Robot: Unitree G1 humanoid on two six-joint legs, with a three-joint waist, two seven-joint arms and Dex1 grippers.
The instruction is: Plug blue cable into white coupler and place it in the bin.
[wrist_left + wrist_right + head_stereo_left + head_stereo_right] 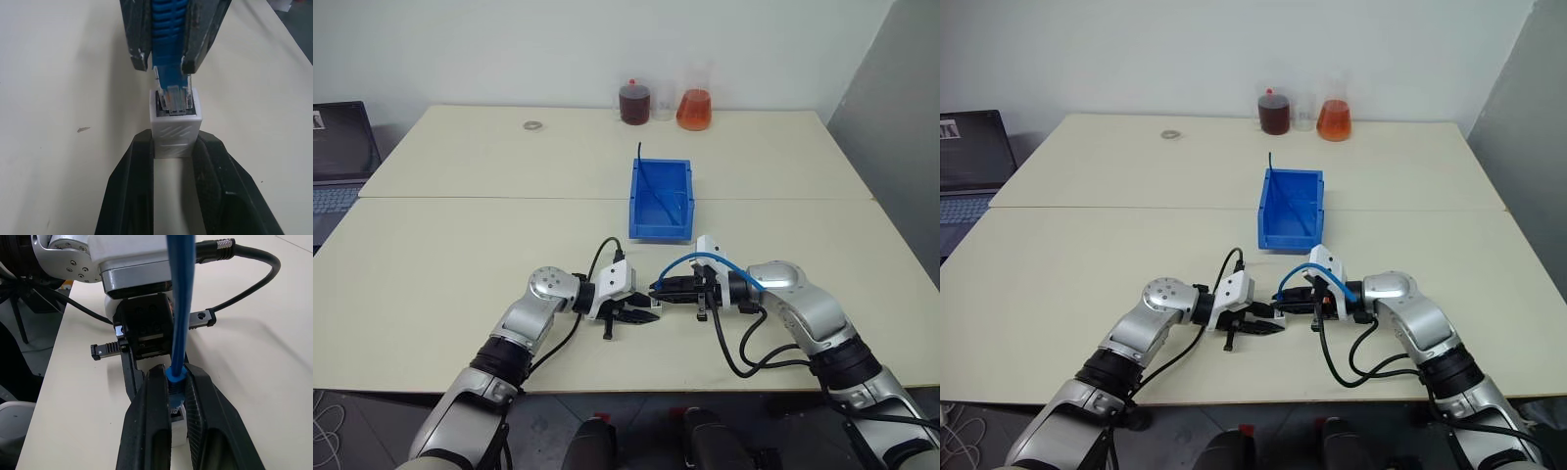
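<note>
Near the table's front edge my two grippers meet tip to tip. My left gripper (175, 147) is shut on the white coupler (176, 129), a small boxy piece with its dark opening facing the other hand. Opposite it, my right gripper (173, 374) is shut on the blue cable (181, 308) just behind its plug. The plug's clear tip (172, 98) sits in the coupler's opening. From there the cable loops back over my right wrist (705, 259). The blue bin (661, 201) stands open-topped just beyond both grippers.
A thin dark cable (641, 157) sticks up from the bin's far left corner. Two flasks of red and orange liquid (693, 110) stand at the table's back edge, a grey ring (532, 125) lies at the back left, and a laptop (337, 147) sits off the left side.
</note>
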